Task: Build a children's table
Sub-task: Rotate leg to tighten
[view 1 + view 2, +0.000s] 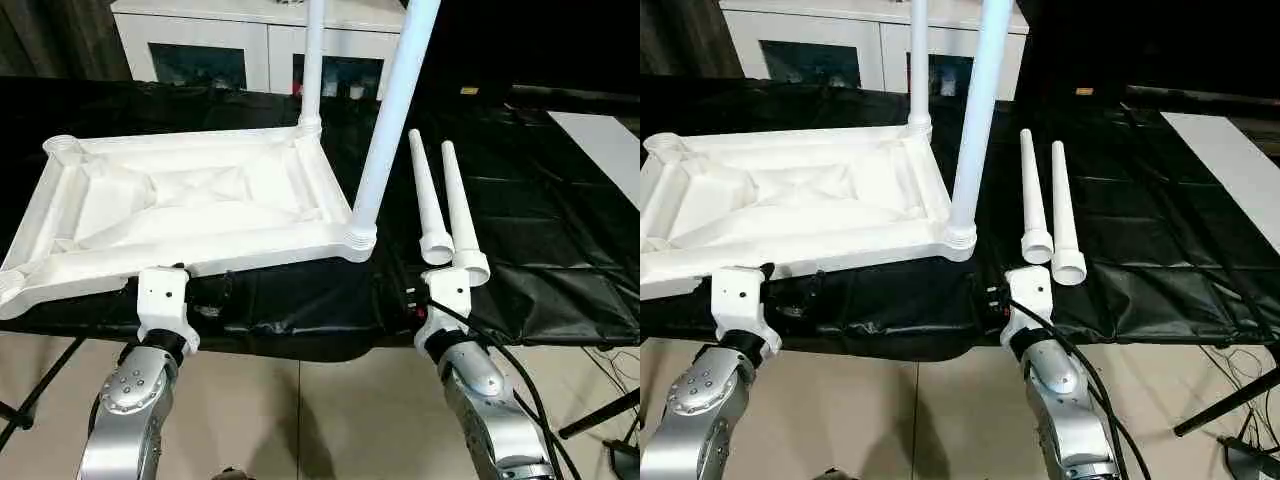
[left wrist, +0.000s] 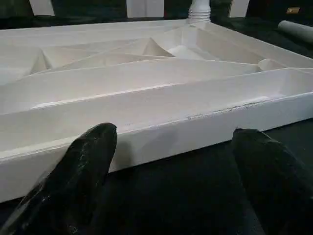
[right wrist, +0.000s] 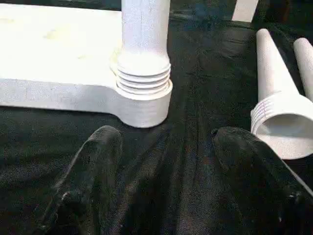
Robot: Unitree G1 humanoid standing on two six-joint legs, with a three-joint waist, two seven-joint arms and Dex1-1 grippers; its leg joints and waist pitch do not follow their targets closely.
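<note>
Silver forearms [image 1: 130,400] face cabinet [image 1: 250,45] beyond tabletop [image 1: 190,205].

We seem to be in a robot test room set up inside a furnished interior. A black sheet [image 1: 560,250] covers the bench, hanging creased over its front edge, and thin black stand legs [image 1: 598,413] splay on the pale tiled floor [image 1: 330,420] beside trailing cables [image 1: 615,365]. Against the back wall we see a white cabinet [image 1: 250,40] with glass doors, more household than industrial.
</note>
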